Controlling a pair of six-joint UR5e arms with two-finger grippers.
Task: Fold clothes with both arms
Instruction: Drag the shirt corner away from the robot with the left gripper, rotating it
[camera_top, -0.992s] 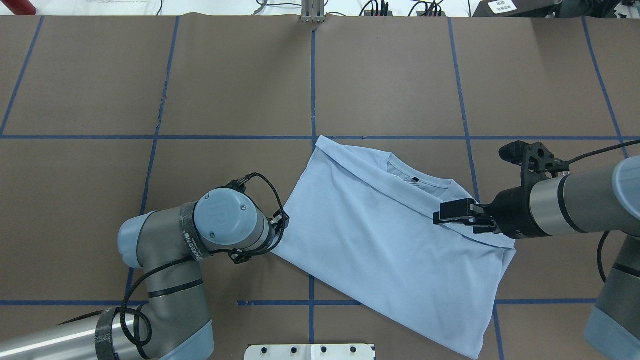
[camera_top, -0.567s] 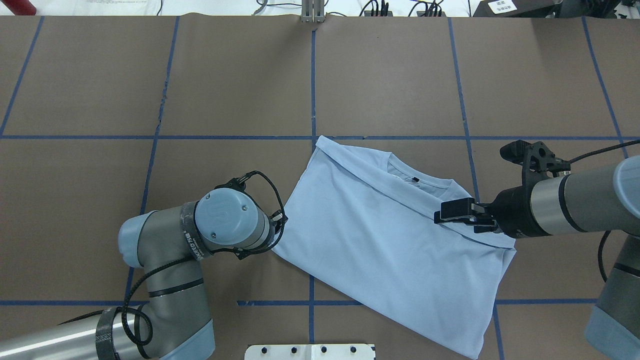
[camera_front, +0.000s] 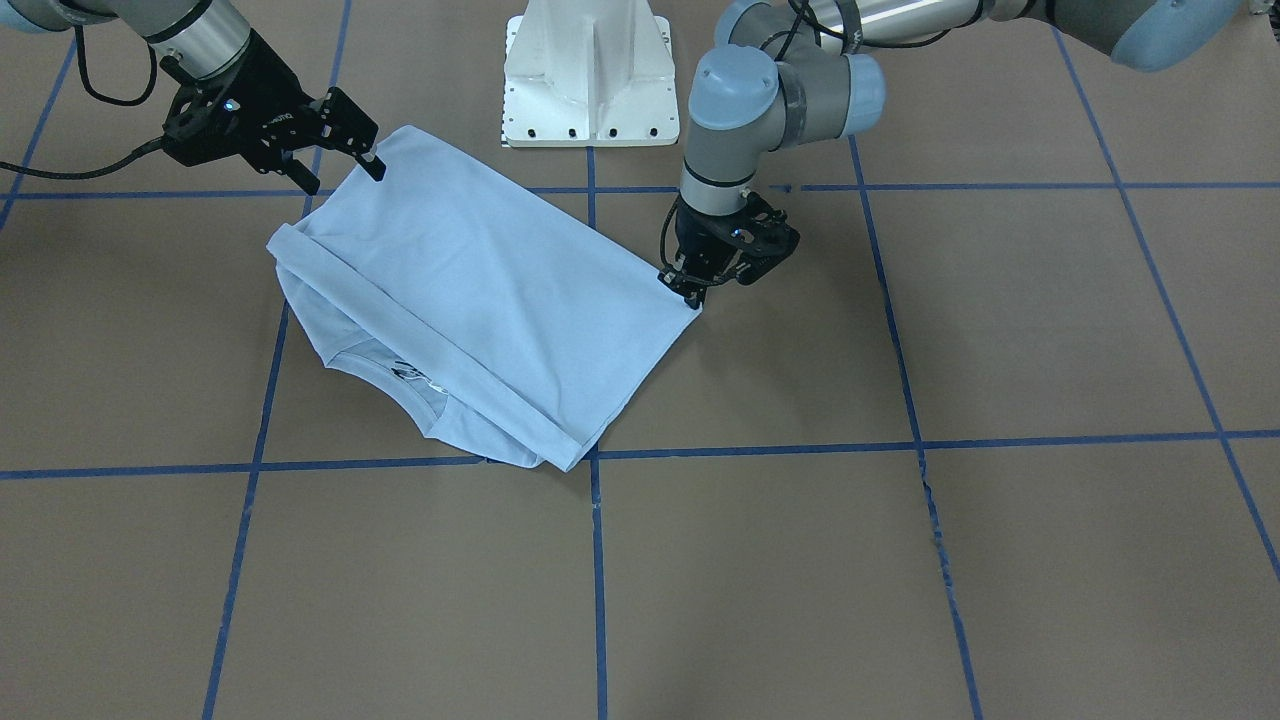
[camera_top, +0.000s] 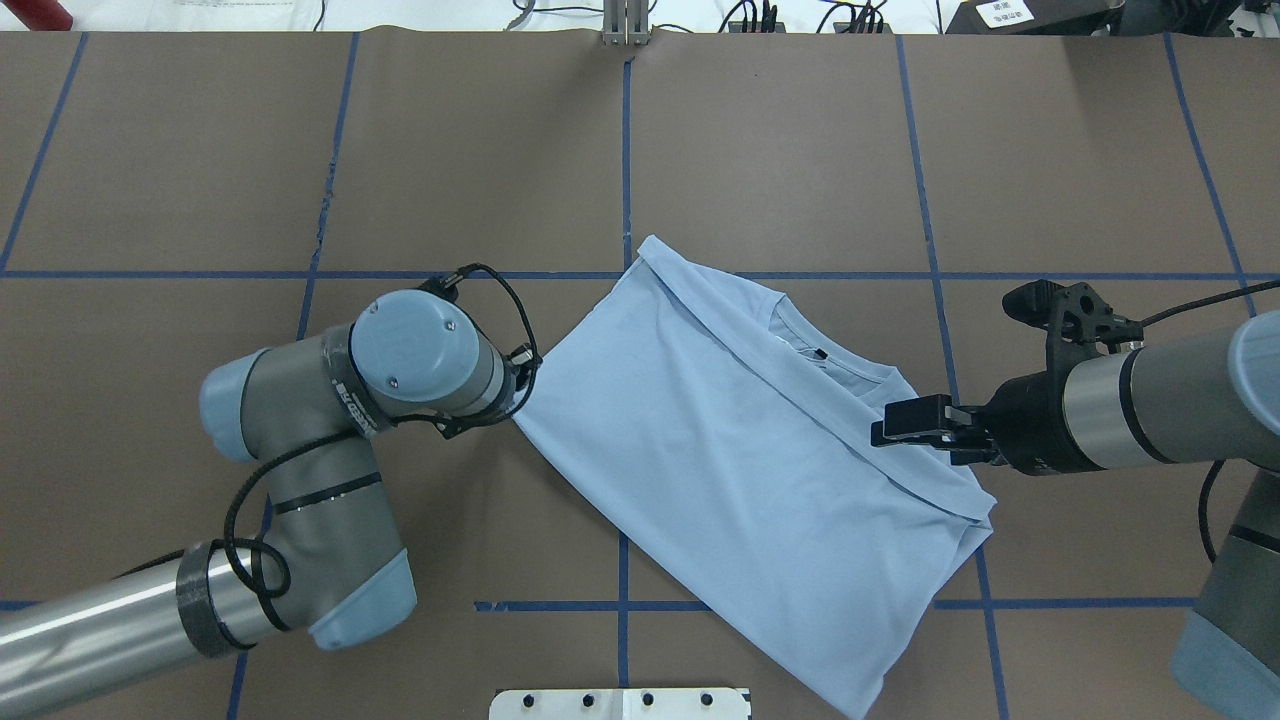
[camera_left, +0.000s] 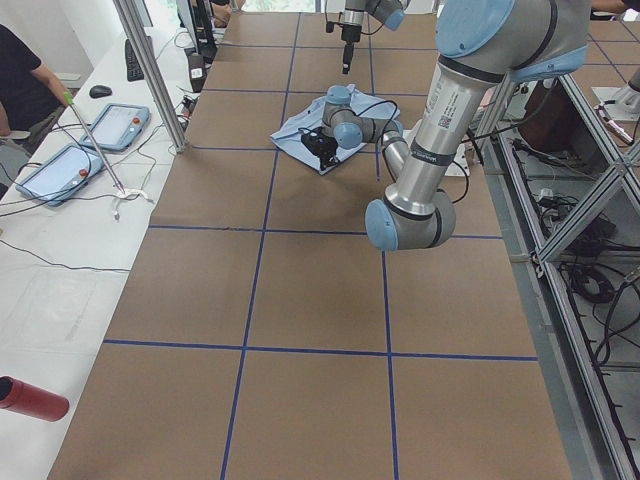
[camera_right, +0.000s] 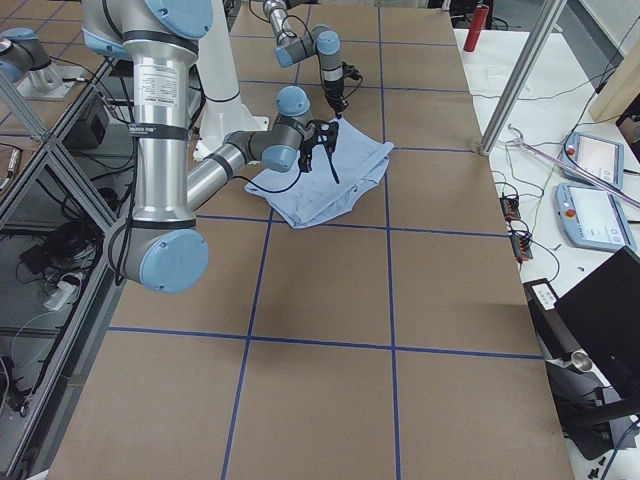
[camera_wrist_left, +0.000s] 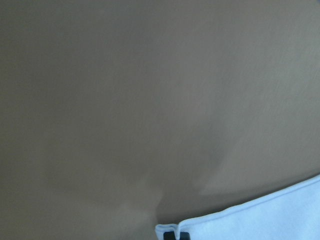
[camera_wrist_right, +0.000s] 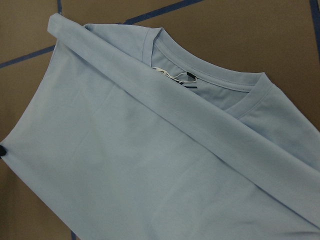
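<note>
The left gripper (camera_front: 688, 285), jaws clamped on the shirt (camera_front: 480, 280) corner, has dragged the mid-table garment left and farther, straightening it, while the right gripper (camera_front: 345, 172) hovers, jaws apart.

There is one blue T-shirt (camera_top: 720, 450), with two arms reaching to it, the left arm (camera_top: 300, 470) and the right arm (camera_top: 1150, 410), two grippers, the left gripper (camera_front: 688, 288) and the right gripper (camera_front: 345, 170) at its opposite sides, and one white pedestal base (camera_front: 587, 70) near it.
</note>
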